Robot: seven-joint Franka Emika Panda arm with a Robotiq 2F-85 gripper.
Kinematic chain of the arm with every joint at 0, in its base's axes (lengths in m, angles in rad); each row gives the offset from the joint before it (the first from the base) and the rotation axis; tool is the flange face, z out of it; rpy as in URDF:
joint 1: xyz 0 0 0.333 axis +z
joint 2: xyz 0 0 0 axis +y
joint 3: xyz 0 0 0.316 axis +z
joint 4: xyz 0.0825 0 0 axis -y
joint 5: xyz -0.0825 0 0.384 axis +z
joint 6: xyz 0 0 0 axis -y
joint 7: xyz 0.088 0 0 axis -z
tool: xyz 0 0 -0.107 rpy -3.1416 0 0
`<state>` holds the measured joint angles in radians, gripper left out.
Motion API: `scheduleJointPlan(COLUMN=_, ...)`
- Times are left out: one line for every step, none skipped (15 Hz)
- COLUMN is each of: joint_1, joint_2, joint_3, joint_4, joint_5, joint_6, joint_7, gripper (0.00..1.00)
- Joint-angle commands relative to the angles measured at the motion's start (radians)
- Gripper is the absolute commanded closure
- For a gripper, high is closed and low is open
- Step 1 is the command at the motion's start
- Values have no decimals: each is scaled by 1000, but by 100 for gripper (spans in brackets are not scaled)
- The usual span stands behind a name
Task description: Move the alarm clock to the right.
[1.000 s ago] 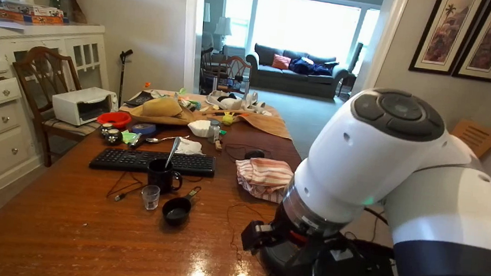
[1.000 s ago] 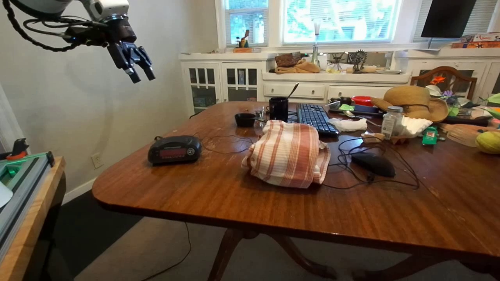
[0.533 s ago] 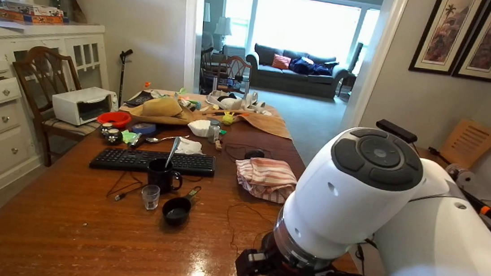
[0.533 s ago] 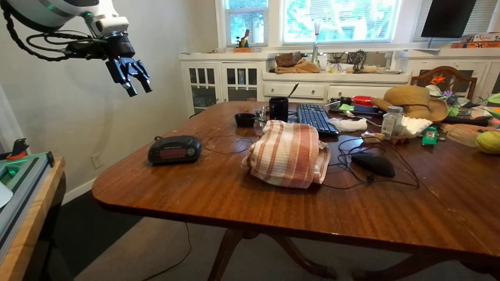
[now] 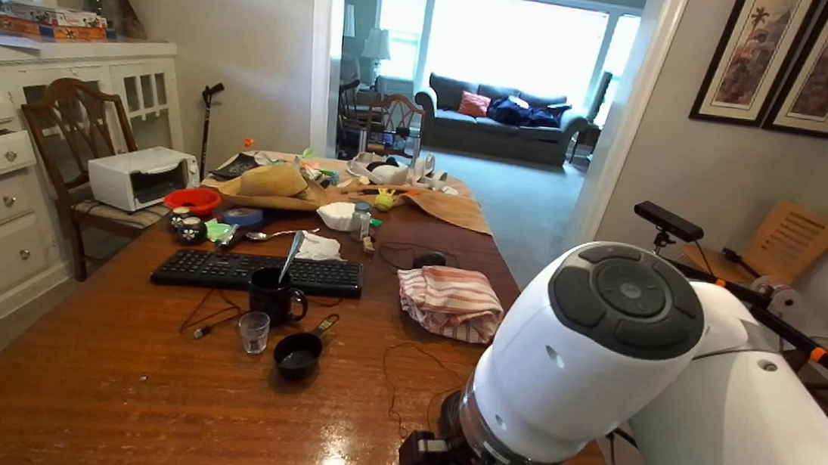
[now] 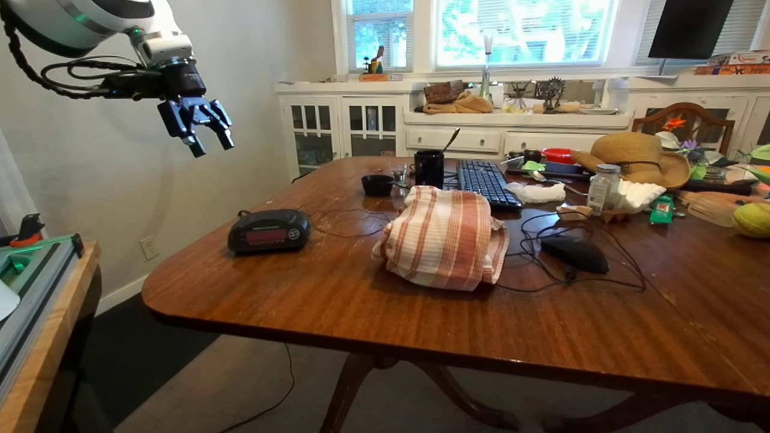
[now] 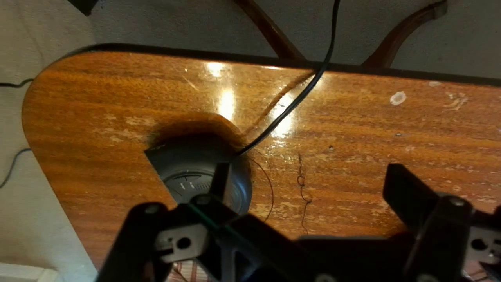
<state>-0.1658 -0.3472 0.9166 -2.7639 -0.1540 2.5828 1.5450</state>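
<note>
The alarm clock (image 6: 269,231) is a black rounded block with a dark red display. It stands upright on the table near the rounded corner. In the wrist view its top (image 7: 191,176) shows at the left, partly covered by one finger. In an exterior view the arm hides most of it. My gripper (image 6: 212,147) is open and empty, pointing down, well above the table and up-left of the clock there. In the wrist view the gripper's (image 7: 309,176) two fingers are wide apart, with bare table between them and the clock under the left finger.
A striped cloth bundle (image 6: 442,240) lies near the clock. A black mug (image 5: 271,298) with a spoon, a small glass (image 5: 253,332), a black measuring cup (image 5: 298,354) and a keyboard (image 5: 190,268) stand farther off. The clock's black cord (image 7: 291,105) runs over the table edge.
The arm and gripper have come down, mostly in the earlier half second. The fingers are still spread wide. The clock and other objects have not moved.
</note>
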Motion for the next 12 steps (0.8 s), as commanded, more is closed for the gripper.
scheduleJointPlan(joint_1=-98, joint_2=81, joint_3=120, joint_4=0, joint_5=-55, joint_6=52, joint_7=184, gripper=0)
scheduleJointPlan(joint_1=-125, joint_2=99, joint_3=155, joint_4=0, joint_5=-72, joint_6=65, joint_7=220, gripper=0)
scheduleJointPlan(joint_1=-158, joint_2=114, joint_3=194, joint_4=0, joint_5=-103, joint_6=88, joint_7=256, gripper=0)
scheduleJointPlan(joint_1=-188, joint_2=126, joint_3=227, joint_4=0, joint_5=-132, joint_6=109, joint_7=283, gripper=0)
scheduleJointPlan(joint_1=-222, joint_2=138, joint_3=263, joint_4=0, joint_5=-167, joint_6=131, joint_7=313, gripper=0)
scheduleJointPlan(joint_1=-254, joint_2=146, joint_3=297, joint_4=1, joint_5=-199, joint_6=135, joint_7=337, gripper=0)
scheduleJointPlan(joint_1=-290, joint_2=153, joint_3=334, joint_4=1, joint_5=-234, joint_6=141, joint_7=366, gripper=0)
scheduleJointPlan(joint_1=-327, joint_2=160, joint_3=372, joint_4=1, joint_5=-268, joint_6=138, joint_7=393, gripper=0)
scheduleJointPlan(joint_1=-362, joint_2=167, joint_3=408, joint_4=1, joint_5=-301, joint_6=132, joint_7=415, gripper=0)
scheduleJointPlan(joint_1=-397, joint_2=178, joint_3=444, joint_4=2, joint_5=-329, joint_6=124, joint_7=435, gripper=0)
scheduleJointPlan(joint_1=-437, joint_2=184, joint_3=484, joint_4=2, joint_5=-362, joint_6=118, joint_7=456, gripper=0)
scheduleJointPlan(joint_1=-474, joint_2=194, joint_3=520, joint_4=2, joint_5=-383, joint_6=117, joint_7=473, gripper=0)
